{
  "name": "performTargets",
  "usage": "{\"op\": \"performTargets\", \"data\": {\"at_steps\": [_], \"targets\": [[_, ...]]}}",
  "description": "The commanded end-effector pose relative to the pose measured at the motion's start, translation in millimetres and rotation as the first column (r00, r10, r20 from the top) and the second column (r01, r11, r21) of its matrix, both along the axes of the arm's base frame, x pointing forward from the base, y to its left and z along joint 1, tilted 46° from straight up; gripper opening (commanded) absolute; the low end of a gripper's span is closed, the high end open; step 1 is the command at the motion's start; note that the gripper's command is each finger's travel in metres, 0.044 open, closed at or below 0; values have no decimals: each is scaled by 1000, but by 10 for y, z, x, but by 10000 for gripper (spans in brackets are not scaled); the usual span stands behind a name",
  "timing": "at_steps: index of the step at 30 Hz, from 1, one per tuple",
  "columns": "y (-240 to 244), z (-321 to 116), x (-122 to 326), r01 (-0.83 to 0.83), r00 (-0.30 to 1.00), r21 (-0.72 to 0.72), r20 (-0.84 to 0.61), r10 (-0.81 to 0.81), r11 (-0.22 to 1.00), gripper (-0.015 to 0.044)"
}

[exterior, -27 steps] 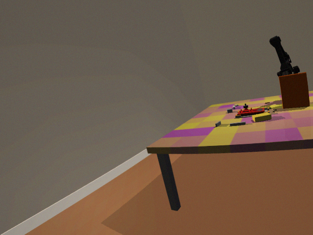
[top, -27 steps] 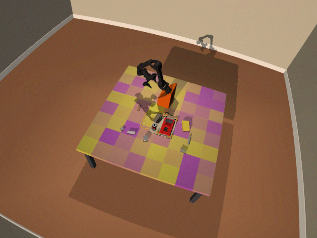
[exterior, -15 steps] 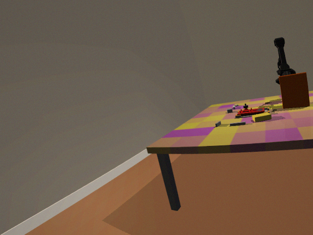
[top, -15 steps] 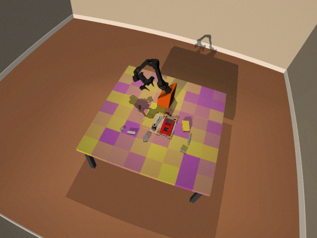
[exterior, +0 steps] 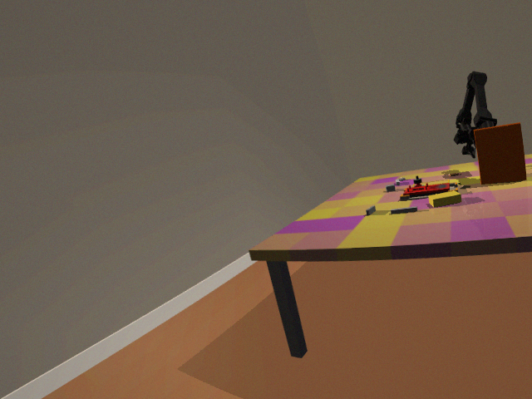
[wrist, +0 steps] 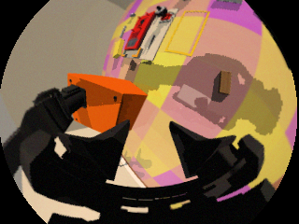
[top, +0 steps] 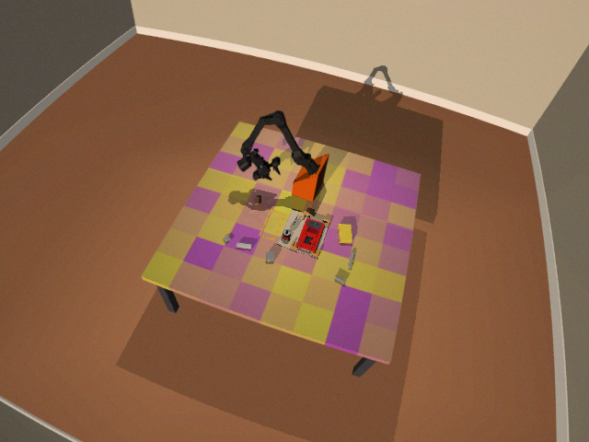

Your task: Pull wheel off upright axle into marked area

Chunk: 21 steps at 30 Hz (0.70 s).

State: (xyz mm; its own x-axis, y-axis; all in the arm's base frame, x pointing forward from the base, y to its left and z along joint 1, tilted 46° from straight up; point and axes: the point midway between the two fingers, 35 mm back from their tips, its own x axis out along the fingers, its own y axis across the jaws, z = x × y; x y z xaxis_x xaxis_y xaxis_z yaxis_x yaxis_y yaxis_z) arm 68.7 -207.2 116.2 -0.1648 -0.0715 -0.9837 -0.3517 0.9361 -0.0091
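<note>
The wheel [top: 286, 235] [exterior: 416, 180] [wrist: 162, 11] is a small dark piece on the upright axle, at the side of a pale board [top: 294, 234] beside a red part [top: 307, 241] [exterior: 423, 189] [wrist: 140, 32]. It is too small to see its fit on the axle. The marked area [top: 265, 223] [wrist: 200, 34] is a thin yellow-orange outline on the table beside the board. My gripper [top: 274, 175] [exterior: 469, 153] [wrist: 149, 123] is open and empty, high above the table, away from the wheel and on the arm-base side of the marked area.
An orange wedge-shaped block [top: 306, 185] [exterior: 501, 155] [wrist: 103, 95] stands by the arm's base. A small brown block [top: 258, 200] [wrist: 225, 82] lies below the gripper's side. A yellow block [top: 345, 234] [exterior: 445, 199] [wrist: 118, 48] and several grey pieces lie around the board.
</note>
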Motion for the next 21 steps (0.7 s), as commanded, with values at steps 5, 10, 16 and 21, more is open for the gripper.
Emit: {"op": "performTargets", "data": {"at_steps": [5,10,16,21], "targets": [[-100,-237,904,463,883,-257,59,-465,848,300],[-32,-364,1213,601,794,-329,145,-590,728,300],[137,-531,1576,716,691,-380,264,-673,586,300],[360,-692,1877,788,608,-396,375,-700,472,300]]}}
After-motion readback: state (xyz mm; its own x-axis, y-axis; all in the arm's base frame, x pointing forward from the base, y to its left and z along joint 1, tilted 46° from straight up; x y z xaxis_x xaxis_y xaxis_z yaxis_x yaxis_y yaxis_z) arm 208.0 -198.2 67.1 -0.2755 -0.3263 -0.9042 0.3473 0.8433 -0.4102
